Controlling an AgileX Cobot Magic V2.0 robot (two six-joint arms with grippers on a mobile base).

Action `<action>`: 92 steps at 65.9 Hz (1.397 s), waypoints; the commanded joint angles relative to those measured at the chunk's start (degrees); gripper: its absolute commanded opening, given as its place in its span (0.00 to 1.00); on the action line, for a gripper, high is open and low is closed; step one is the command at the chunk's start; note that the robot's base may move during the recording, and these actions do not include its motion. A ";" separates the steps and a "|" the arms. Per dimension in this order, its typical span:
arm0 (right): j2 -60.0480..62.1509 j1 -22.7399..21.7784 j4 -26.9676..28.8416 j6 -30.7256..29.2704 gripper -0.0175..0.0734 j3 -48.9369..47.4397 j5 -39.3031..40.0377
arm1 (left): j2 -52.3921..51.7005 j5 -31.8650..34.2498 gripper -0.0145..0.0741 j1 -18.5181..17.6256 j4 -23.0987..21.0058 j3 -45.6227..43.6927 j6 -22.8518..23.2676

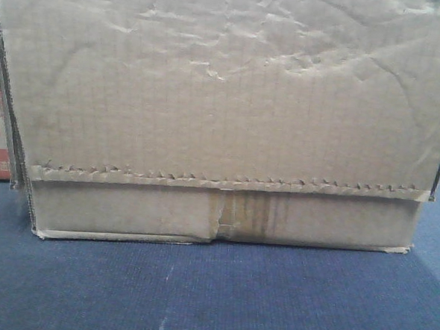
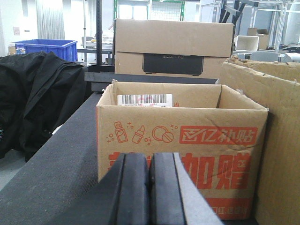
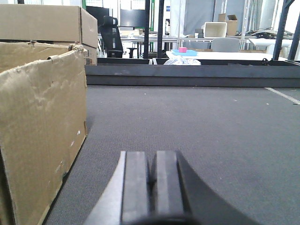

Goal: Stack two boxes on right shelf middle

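The large plain tan corrugated cardboard carton (image 1: 223, 113) sits on the dark grey, carpet-textured worktop (image 3: 211, 131). It fills the front view with its wide, wrinkled face, and a serrated flap edge runs along it low down. Its long axis runs left to right across the robot's front.

The carton lies between the two arms. To the carton's left, the left tool (image 2: 150, 161) hangs low with its dark pads pressed together and nothing between them. From that wrist, the carton's torn corner stands to the tool's right. Straight ahead of it is an open-topped tan carton with red print (image 2: 183, 140), which seems to touch or nearly touch the plain carton's left side.

To the carton's right, the right tool (image 3: 152, 159) also has its pads together and holds nothing. The plain carton's end face rises to that tool's left, with bare worktop ahead.

A two-arm squeeze therefore looks like the coming move, each tool moving inward toward an end face. I judge the right arm has the clearer approach, since the printed carton crowds the left. Metal shelving is in view only in the background.
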State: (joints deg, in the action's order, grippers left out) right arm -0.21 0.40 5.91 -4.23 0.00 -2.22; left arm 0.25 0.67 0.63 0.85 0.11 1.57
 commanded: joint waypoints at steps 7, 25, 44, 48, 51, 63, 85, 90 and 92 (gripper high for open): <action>0.21 0.22 -0.02 -0.12 0.02 0.00 1.41 | -0.25 0.86 0.04 0.32 -0.30 -0.11 -0.12; 0.21 0.22 -0.02 -0.12 0.02 0.00 1.41 | -0.25 0.86 0.04 0.32 -0.30 -0.11 -0.12; 0.21 0.22 -0.02 -0.12 0.02 0.00 1.41 | -0.25 1.09 0.04 0.31 -0.30 -0.11 -0.12; 0.21 0.22 -0.02 -0.12 0.02 0.00 1.41 | -0.25 1.74 0.04 0.31 -0.85 -0.11 -0.12; 0.21 0.22 -0.02 -0.12 0.02 0.00 1.41 | -0.25 2.13 0.04 0.31 -0.85 -0.11 -0.12; 0.21 0.22 -0.02 -0.12 0.02 0.00 7.91 | -0.25 9.57 0.04 0.31 -0.85 -0.11 -0.12; -1.22 0.22 -1.61 -0.12 0.02 -22.05 -8.09 | 2.15 -2.80 0.04 0.31 -0.47 -20.84 -0.12; -5.38 0.22 -2.30 -0.12 0.04 -29.58 -12.92 | 6.18 -8.38 0.04 0.31 -0.47 -27.83 -0.12; -7.35 0.22 -2.30 -0.12 0.07 -32.15 -14.07 | 7.35 -9.61 0.04 0.31 -0.47 -30.16 -0.12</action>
State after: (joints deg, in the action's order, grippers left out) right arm -3.24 0.40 4.55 -4.23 -25.59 -11.58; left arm 4.06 -3.45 0.63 0.00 -24.11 1.57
